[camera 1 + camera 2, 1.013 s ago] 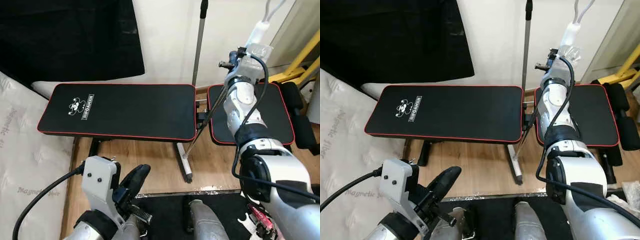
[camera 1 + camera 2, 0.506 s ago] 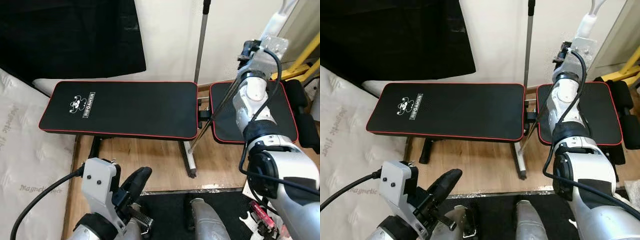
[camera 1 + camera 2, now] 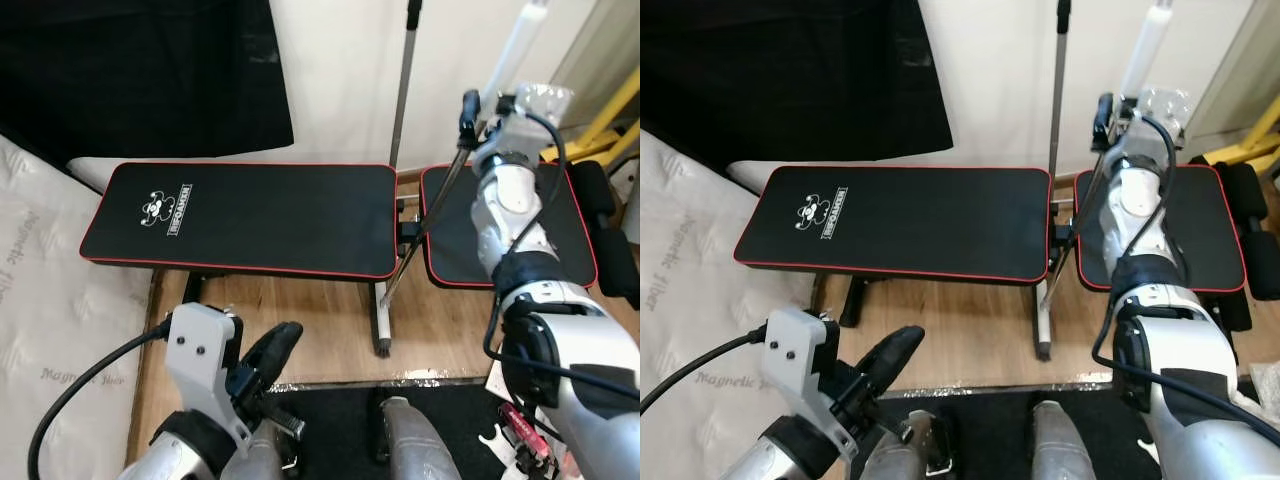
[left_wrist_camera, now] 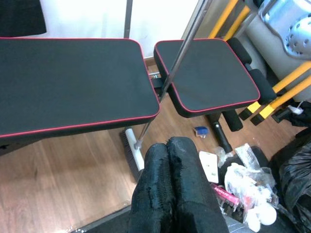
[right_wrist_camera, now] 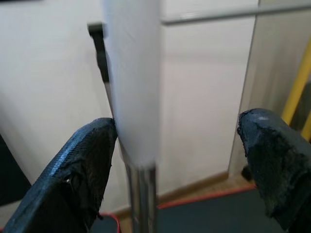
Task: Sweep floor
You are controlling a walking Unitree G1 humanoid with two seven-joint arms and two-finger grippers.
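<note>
A: Left eye view, surface and room?
B: Wood floor [image 3: 300, 320], pale wall behind. Long black bench pad [image 3: 240, 220] with red piping, a shorter seat pad [image 3: 470, 235] beside it. White mattress [image 3: 50, 300] at the floor's left edge, black mat [image 3: 340, 420] at its near edge.

A: Task item?
B: Broom [image 3: 425, 215], handle slanting across the gap between the pads, head on the floor under the bench's right end. Right gripper [image 3: 482, 102] is up at the handle. A second pole [image 3: 400, 80] leans on the wall.

A: Left wrist view?
B: Left gripper [image 4: 167, 145], fingers pressed together, holding nothing. Litter [image 4: 238, 177] on the floor by the seat pad; yellow frame bars [image 4: 282, 87] beyond.

A: Right wrist view?
B: Fingers [image 5: 82, 165] spread wide; the white grip touches one, the other stands clear.
</note>
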